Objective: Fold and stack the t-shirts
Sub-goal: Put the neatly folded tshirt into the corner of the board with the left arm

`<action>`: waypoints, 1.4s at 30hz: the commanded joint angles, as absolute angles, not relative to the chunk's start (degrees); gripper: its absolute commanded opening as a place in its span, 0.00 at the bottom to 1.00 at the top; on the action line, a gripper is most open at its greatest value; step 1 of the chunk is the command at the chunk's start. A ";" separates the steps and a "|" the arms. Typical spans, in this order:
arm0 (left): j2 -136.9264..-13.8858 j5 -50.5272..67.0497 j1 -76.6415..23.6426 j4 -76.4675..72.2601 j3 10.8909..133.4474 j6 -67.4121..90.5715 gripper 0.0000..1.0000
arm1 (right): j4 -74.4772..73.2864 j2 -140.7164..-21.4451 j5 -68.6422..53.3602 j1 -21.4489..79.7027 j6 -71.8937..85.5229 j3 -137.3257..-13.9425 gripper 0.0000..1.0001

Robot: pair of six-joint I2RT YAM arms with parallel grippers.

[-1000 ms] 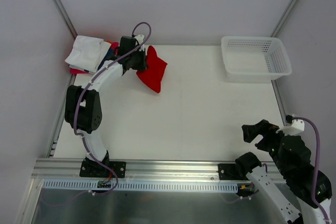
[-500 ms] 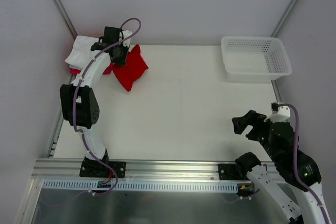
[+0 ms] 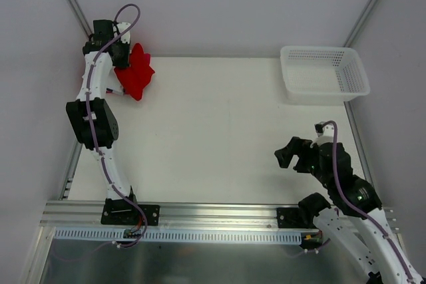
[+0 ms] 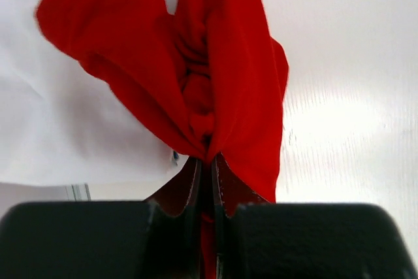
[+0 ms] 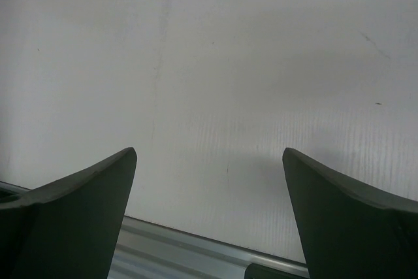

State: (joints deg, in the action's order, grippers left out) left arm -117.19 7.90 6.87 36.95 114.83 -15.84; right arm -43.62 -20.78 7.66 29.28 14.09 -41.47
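Note:
My left gripper (image 3: 121,63) is shut on a bunched bright red t-shirt (image 3: 136,74) and holds it at the far left back corner, above the stack of folded shirts. The arm and the red shirt hide most of the stack in the top view. In the left wrist view the red t-shirt (image 4: 215,76) hangs from my shut left gripper (image 4: 208,164) over the white folded shirt (image 4: 59,122) on top of the stack. My right gripper (image 3: 296,157) is open and empty above the table's front right. The right wrist view shows its fingers (image 5: 78,191) wide apart over bare table.
A white plastic mesh basket (image 3: 324,74) stands at the back right. Wall posts rise close behind the left gripper. An aluminium rail (image 5: 196,253) runs along the table's near edge below the right gripper.
My left arm has swung the red t-shirt left and back, from beside the stack to over it. My right gripper has moved left and slightly back over the table.

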 commanded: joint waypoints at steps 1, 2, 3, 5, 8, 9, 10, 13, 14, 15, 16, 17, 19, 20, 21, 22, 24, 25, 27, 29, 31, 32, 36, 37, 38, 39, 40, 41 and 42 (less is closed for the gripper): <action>-119.69 13.61 8.26 35.86 123.81 -14.94 0.00 | -37.97 -22.41 5.18 29.53 13.80 -38.60 0.99; -120.23 14.93 9.04 35.77 124.97 -14.42 0.00 | -37.19 -23.11 5.45 29.44 13.71 -38.15 0.99; -121.45 15.46 9.23 35.86 126.02 -14.33 0.00 | -36.74 -23.55 5.97 29.53 13.62 -37.80 0.99; -122.34 15.64 9.67 35.77 128.23 -14.85 0.00 | -35.25 -24.60 6.06 29.44 13.27 -37.09 0.99; -124.18 16.69 11.24 35.86 130.60 -13.81 0.00 | -33.06 -27.59 5.89 29.53 13.10 -36.74 0.99; -124.80 17.22 12.47 35.86 131.30 -13.36 0.00 | -32.44 -29.25 5.54 29.44 13.10 -36.74 1.00; -125.76 18.62 13.26 35.77 132.18 -12.23 0.00 | -31.21 -30.22 5.28 29.53 13.01 -36.74 0.99; -127.26 20.04 15.81 35.69 133.68 -10.12 0.00 | -29.28 -33.65 4.57 29.62 12.57 -36.74 0.99; -127.44 20.13 16.34 35.77 133.94 -9.76 0.00 | -28.66 -34.36 4.57 29.62 12.57 -36.48 0.99; -127.79 19.95 17.48 35.86 134.38 -9.49 0.00 | -28.22 -35.84 4.40 29.53 12.48 -36.30 0.99; -127.97 19.52 17.93 35.77 134.47 -8.80 0.00 | -27.26 -36.47 4.13 29.53 12.48 -36.04 1.00; -128.06 19.25 18.63 35.60 134.73 -8.35 0.00 | -26.64 -37.08 3.96 29.62 12.65 -35.60 1.00; -128.58 18.46 20.38 35.42 135.44 -7.39 0.00 | -25.58 -38.67 3.34 29.62 12.74 -35.16 0.99; -128.85 18.37 21.00 35.25 135.79 -6.69 0.00 | -25.40 -38.85 3.17 29.62 12.66 -34.81 0.99; -128.93 18.89 21.79 35.07 135.79 -5.55 0.00 | -25.23 -39.11 3.25 29.62 12.66 -34.63 1.00; -129.02 19.33 22.84 34.98 135.88 -5.02 0.00 | -24.79 -39.37 3.16 29.62 12.57 -34.37 0.99; -129.37 19.95 23.73 34.45 136.05 -4.05 0.00 | -24.26 -39.72 3.16 29.62 12.48 -33.84 1.00; -129.46 19.78 24.34 34.45 136.32 -3.78 0.00 | -24.17 -39.99 3.08 29.62 12.39 -33.75 0.99; -129.73 19.69 24.61 34.10 136.84 -3.34 0.00 | -23.91 -40.34 3.16 29.53 12.39 -33.23 1.00; -130.16 19.51 24.52 33.93 137.63 -3.08 0.00 | -23.56 -40.69 3.16 29.62 12.48 -32.61 0.99; -130.43 18.29 24.52 33.93 138.07 -2.55 0.00 | -22.94 -40.87 2.90 29.53 12.66 -31.82 0.99; -130.60 17.67 24.52 33.84 138.42 -2.55 0.00 | -22.85 -41.13 2.73 29.62 12.57 -31.73 0.99; -130.78 15.65 25.13 33.93 138.78 -1.06 0.00 | -22.50 -41.31 2.90 29.53 12.75 -31.11 1.00; -130.96 15.30 25.22 33.84 138.87 -0.79 0.00 | -22.50 -41.31 2.99 29.62 12.83 -30.94 0.99; -131.04 14.94 25.49 33.92 138.78 -0.44 0.00 | -22.50 -41.31 3.08 29.53 12.66 -30.85 0.99; -131.13 15.03 25.92 33.93 138.78 -0.27 0.00 | -22.67 -41.40 3.16 29.53 12.48 -30.85 0.99; -131.31 14.86 26.10 33.93 138.69 -0.26 0.00 | -22.59 -41.40 3.16 29.53 12.57 -30.68 0.99; -131.74 14.59 26.45 33.84 138.52 -0.26 0.00 | -22.59 -41.48 3.16 29.62 12.57 -30.67 1.00; -131.75 14.07 26.54 33.92 138.17 -0.26 0.00 | -22.59 -41.48 3.25 29.62 12.57 -30.50 0.99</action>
State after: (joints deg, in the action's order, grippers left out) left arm -131.28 17.04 24.99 36.71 135.74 -1.56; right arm -24.91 -41.32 3.60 29.30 13.23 -31.00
